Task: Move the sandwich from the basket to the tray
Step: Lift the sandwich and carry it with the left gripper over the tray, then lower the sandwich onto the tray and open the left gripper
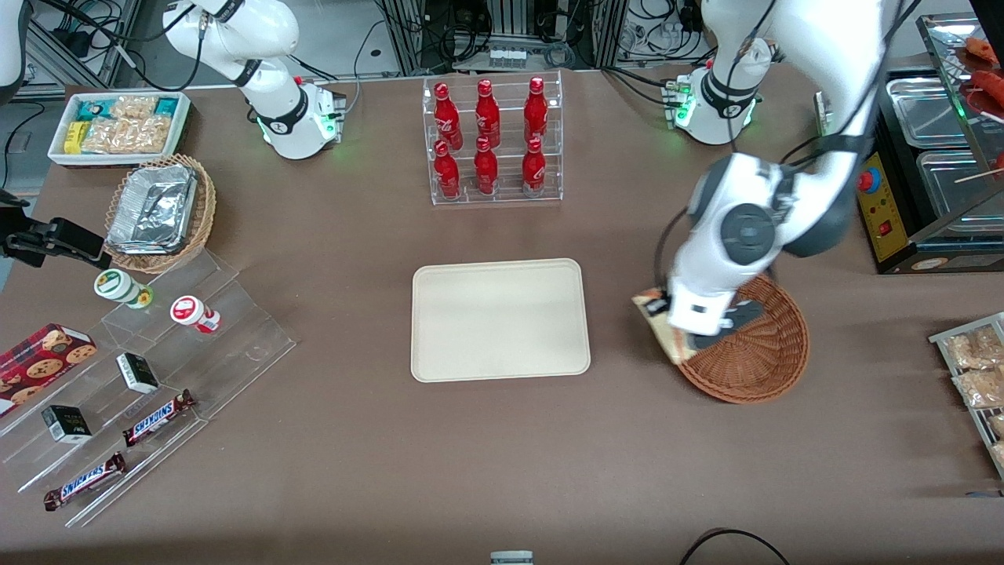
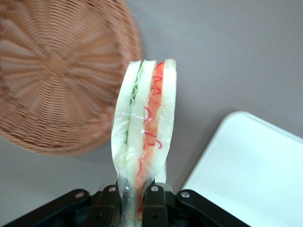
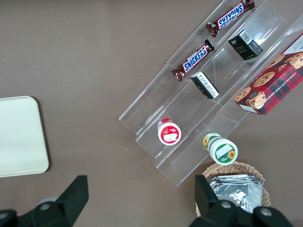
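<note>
Pincer pinching the sandwich (wrapped) over the basket rim nearest the tray.

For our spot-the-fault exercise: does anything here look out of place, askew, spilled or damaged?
Nothing looks spilled or damaged. The claw is shut on the wrapped sandwich, holding it by one end at the edge of the basket, above the table. The tray lies flat and bare.

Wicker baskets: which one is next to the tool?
The reddish-brown basket, bare inside, under the tool shut on the sandwich. The tan basket holds foil containers.
</note>
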Tool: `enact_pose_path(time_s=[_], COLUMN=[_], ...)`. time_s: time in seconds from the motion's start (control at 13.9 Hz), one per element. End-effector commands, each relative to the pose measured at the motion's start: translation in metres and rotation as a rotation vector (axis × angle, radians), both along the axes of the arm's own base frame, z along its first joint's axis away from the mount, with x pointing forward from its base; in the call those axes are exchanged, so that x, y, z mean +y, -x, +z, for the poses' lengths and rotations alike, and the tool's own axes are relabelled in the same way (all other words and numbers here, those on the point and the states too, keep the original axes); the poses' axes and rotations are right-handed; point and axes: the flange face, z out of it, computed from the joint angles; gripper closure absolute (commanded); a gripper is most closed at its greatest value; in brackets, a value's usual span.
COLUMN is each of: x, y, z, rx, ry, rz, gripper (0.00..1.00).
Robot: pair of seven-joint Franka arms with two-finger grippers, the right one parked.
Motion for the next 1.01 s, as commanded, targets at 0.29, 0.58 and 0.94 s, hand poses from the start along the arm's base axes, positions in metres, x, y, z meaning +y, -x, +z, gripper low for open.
enact_pose_path(time_s=[0.29,0.58,0.94], x=[-0.165,-0.234,-0.268], y=[0.015,0.031,0.05], z=[-0.041,-0.071,-0.095], rx=[0.001,-0.004,0.011], ry=[0.039,0.069,0.07], rz=[-0.232,-0.296,-0.306], gripper=[1.0,1.0,1.0])
